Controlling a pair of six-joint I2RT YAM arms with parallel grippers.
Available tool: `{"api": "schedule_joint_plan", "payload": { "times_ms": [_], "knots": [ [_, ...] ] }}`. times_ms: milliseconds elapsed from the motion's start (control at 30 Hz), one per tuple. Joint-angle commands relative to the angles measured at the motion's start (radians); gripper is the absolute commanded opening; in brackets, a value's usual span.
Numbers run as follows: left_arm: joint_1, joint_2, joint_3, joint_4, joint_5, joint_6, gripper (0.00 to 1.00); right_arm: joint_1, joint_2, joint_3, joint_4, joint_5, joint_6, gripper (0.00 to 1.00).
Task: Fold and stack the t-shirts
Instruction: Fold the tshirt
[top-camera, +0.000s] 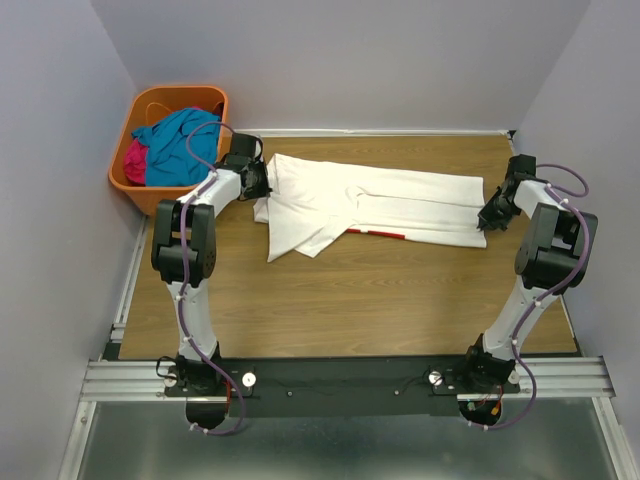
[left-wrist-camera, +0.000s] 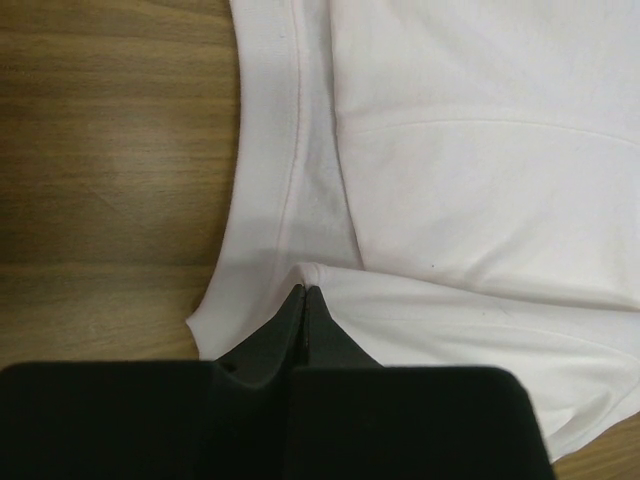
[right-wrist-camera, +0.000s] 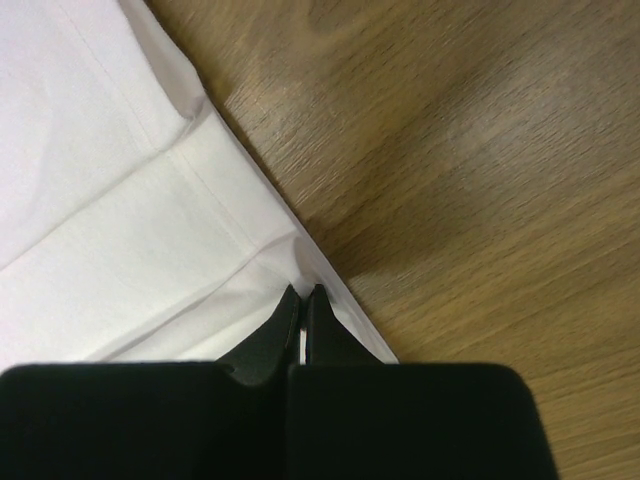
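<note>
The white t-shirt (top-camera: 380, 205) lies across the wooden table, folded lengthwise into a long strip, with a sliver of red print (top-camera: 385, 234) at its near edge. My left gripper (top-camera: 262, 182) is shut on the shirt's left end near the collar; in the left wrist view its tips (left-wrist-camera: 304, 292) pinch a fold of white cloth (left-wrist-camera: 480, 200). At the strip's right end my right gripper (top-camera: 491, 217) is shut on the hem; in the right wrist view white cloth (right-wrist-camera: 120, 230) shows between its tips (right-wrist-camera: 303, 292). A teal-blue t-shirt (top-camera: 180, 140) and a magenta t-shirt (top-camera: 138, 163) sit bunched in the orange basket.
The orange basket (top-camera: 205, 97) stands off the table's back left corner, beside the left arm. Grey walls close in the back and both sides. Bare wood (top-camera: 380, 300) lies between the shirt and the arm bases.
</note>
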Motion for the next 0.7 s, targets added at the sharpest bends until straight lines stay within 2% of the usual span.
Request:
{"api": "schedule_joint_plan", "payload": {
  "times_ms": [0,133,167,233,267,333,367,433,467,533,567,667],
  "knots": [
    [0.008,0.032,0.019,0.034,-0.038,0.021,0.0,-0.002,-0.014,-0.029,0.043,0.064,0.016,0.02],
    [0.009,0.052,0.016,0.04,-0.05,0.016,0.0,-0.002,-0.01,-0.032,0.053,0.056,0.021,0.05],
    [0.009,0.054,0.014,0.04,-0.05,0.016,0.0,-0.002,-0.009,-0.03,0.055,0.054,0.021,0.11],
    [0.008,0.052,0.006,0.044,-0.048,0.015,0.07,-0.002,-0.012,-0.03,0.055,0.045,0.021,0.17],
    [0.008,0.049,0.003,0.042,-0.044,0.013,0.16,-0.002,-0.015,-0.03,0.055,0.034,0.019,0.22],
    [0.006,0.027,-0.01,0.047,-0.038,0.012,0.27,0.001,-0.039,-0.03,0.055,0.024,0.012,0.27],
    [0.005,0.014,-0.015,0.051,-0.038,0.009,0.35,0.003,-0.049,-0.03,0.055,0.021,0.004,0.34],
    [0.003,-0.026,-0.027,0.053,-0.045,0.006,0.45,0.012,-0.075,-0.032,0.053,0.019,-0.003,0.4],
    [0.002,-0.041,-0.04,0.054,-0.057,0.004,0.55,0.013,-0.102,-0.041,0.055,0.008,-0.008,0.42],
    [-0.003,-0.093,-0.066,0.056,-0.067,-0.001,0.61,0.024,-0.154,-0.052,0.055,-0.004,-0.011,0.44],
    [-0.006,-0.115,-0.076,0.056,-0.079,-0.004,0.7,0.029,-0.174,-0.067,0.053,-0.004,-0.016,0.45],
    [-0.029,-0.2,-0.133,0.056,-0.096,-0.002,0.8,0.053,-0.255,-0.113,0.053,-0.037,-0.026,0.57]
  ]
}}
